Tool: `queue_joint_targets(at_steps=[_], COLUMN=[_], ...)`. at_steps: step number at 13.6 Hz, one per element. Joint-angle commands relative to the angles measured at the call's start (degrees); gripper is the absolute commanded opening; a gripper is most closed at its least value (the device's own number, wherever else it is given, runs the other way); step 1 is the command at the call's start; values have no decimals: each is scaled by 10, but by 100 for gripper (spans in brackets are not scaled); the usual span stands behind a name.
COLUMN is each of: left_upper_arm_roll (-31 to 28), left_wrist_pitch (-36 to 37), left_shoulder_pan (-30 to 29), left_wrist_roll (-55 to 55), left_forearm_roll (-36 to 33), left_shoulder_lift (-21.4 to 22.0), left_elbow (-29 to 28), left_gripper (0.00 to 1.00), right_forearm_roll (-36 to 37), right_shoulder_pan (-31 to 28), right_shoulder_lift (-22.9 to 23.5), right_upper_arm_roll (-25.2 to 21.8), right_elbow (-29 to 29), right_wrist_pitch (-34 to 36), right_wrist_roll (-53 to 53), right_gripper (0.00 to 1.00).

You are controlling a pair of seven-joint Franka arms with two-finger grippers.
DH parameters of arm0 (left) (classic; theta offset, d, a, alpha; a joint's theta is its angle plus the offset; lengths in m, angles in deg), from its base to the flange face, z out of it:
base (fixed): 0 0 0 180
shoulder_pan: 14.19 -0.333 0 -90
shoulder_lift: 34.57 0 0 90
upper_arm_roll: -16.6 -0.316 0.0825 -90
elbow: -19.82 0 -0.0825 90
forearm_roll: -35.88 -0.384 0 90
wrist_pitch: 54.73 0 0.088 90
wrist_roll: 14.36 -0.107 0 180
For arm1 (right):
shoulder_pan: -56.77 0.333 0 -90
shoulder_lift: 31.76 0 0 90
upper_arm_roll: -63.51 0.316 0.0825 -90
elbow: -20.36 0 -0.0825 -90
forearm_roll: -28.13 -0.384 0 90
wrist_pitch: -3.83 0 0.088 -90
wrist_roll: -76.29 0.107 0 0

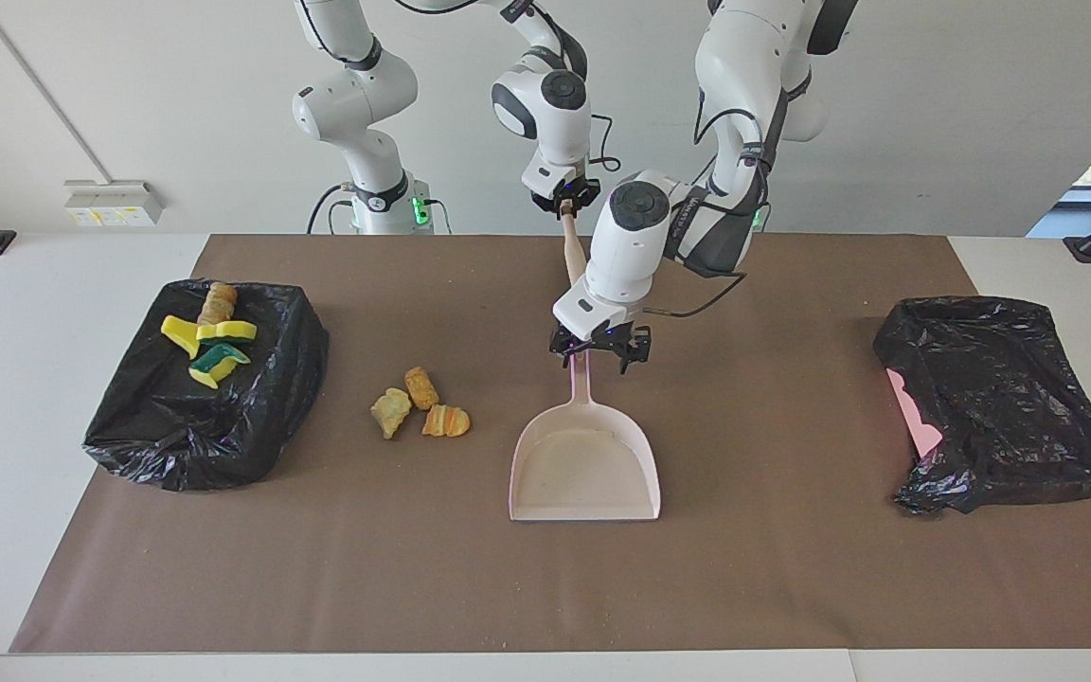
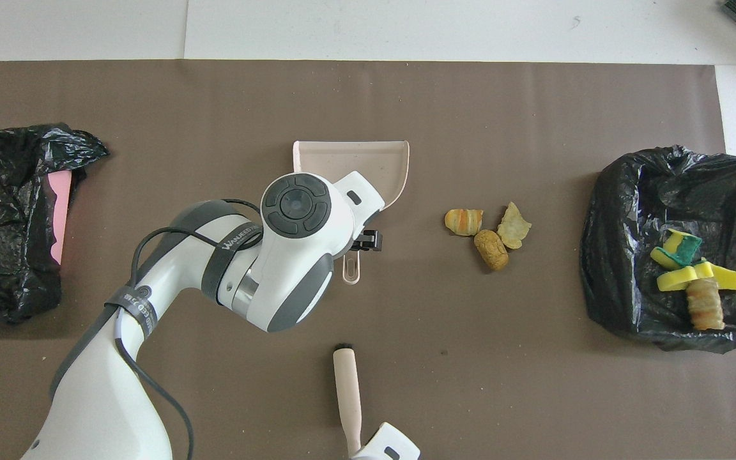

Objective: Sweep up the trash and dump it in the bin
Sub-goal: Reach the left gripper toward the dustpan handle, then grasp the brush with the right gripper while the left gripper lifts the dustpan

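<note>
Brown table mat (image 1: 697, 568) under white walls; left gripper (image 1: 599, 352) spread over dustpan (image 1: 585, 469), right gripper (image 1: 565, 202) clamping brush (image 2: 347, 390).

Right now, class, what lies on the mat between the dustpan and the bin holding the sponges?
Three scraps lie between the dustpan and the bin, clearest in the facing view.

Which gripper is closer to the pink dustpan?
Left. The left gripper is at the handle of the dustpan; the right gripper is up above the mat, holding the brush.
</note>
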Motion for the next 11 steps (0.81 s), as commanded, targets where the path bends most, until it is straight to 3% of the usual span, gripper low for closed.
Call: queue_joint_targets(at_steps=[1, 4, 7, 9, 10, 11], left_upper_arm_roll=[-8, -7, -7, -7, -7, -8], left_wrist_pitch=[-35, -42, -51, -63, -63, -64], left_shoulder_pan=[13, 14, 12, 12, 12, 12], left_wrist_roll=[23, 25, 24, 23, 20, 17], left_forearm_roll=[-4, 1, 1, 1, 1, 0], left_shoulder_lift=[0, -8, -11, -11, -11, -11], left_elbow=[-19, -27, -18, -21, -20, -20], left_gripper=[100, 93, 78, 64, 54, 37], right_forearm_roll=[-4, 13, 23, 38, 46, 55], right_shoulder_pan=[-7, -9, -61, -107, -132, -159], right_shoulder_lift=[-3, -18, -94, -138, -154, -169], right_upper_arm_roll=[-2, -8, -8, -8, -8, -9], right_elbow=[2, -6, -6, -6, -7, -8], right_wrist_pitch=[8, 50, 155, 222, 250, 273], right_wrist_roll=[-14, -16, -67, -102, -115, -137], right_gripper=[0, 0, 0, 0, 0, 0])
